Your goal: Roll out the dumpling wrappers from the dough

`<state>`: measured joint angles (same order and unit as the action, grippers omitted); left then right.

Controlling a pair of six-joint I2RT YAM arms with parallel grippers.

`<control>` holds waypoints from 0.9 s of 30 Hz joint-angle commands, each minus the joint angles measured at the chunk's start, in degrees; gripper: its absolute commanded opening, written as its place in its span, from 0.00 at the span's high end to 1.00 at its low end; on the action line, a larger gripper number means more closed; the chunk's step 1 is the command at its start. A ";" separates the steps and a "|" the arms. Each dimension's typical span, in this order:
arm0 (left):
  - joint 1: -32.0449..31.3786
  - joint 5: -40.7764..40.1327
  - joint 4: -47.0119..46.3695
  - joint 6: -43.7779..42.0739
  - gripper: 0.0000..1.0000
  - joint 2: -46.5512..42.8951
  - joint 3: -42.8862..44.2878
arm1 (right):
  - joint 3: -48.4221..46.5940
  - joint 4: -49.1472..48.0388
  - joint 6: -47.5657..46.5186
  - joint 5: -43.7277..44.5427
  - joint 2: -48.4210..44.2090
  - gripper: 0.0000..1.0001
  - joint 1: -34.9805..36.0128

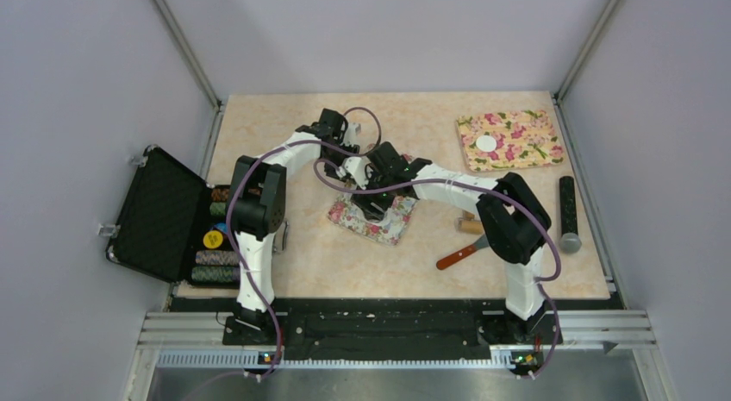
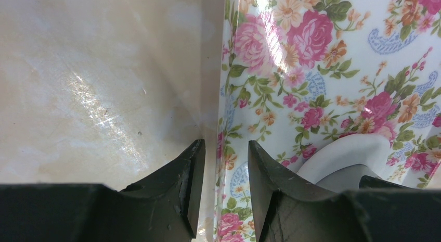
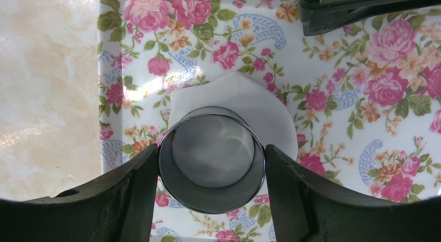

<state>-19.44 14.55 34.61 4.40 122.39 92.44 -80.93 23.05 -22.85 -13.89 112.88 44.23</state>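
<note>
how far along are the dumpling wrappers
Done: one wrapper lies on the far floral mat. In hand: right fingers clamp a metal ring cutter onto flattened dough on the near mat, left fingers astride that mat's edge. Left: freeing this disc; no other dough lump is visible.

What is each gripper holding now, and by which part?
The right gripper holds a metal ring by its outer wall, on the flat dough. The left gripper straddles the edge of the mat; a firm grip cannot be told.

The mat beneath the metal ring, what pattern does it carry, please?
The mat: pink roses, blue paisley on white; right wrist view.
</note>
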 commanded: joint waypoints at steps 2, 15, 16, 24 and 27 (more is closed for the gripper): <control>0.02 -1.10 0.08 -0.52 0.58 0.39 -2.17 | 3.21 3.67 1.43 2.28 1.54 0.44 0.43; -0.05 -1.43 0.12 -0.44 0.58 -0.02 -2.27 | 1.06 11.49 -1.14 -2.63 2.74 0.45 0.42; -0.05 -1.37 0.12 -0.42 0.58 -0.04 -2.25 | 1.23 11.49 -1.08 -2.80 2.75 0.45 0.42; -0.06 -1.41 0.11 -0.45 0.58 -0.08 -2.25 | 2.24 11.74 0.06 -6.92 2.44 0.45 0.43; -0.05 -1.53 0.10 -0.45 0.58 -0.12 -2.42 | 2.85 11.71 -0.01 -7.44 2.62 0.46 0.44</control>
<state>-19.44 14.52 34.20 4.40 122.10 92.01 -81.08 25.41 -25.30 -15.57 112.57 44.21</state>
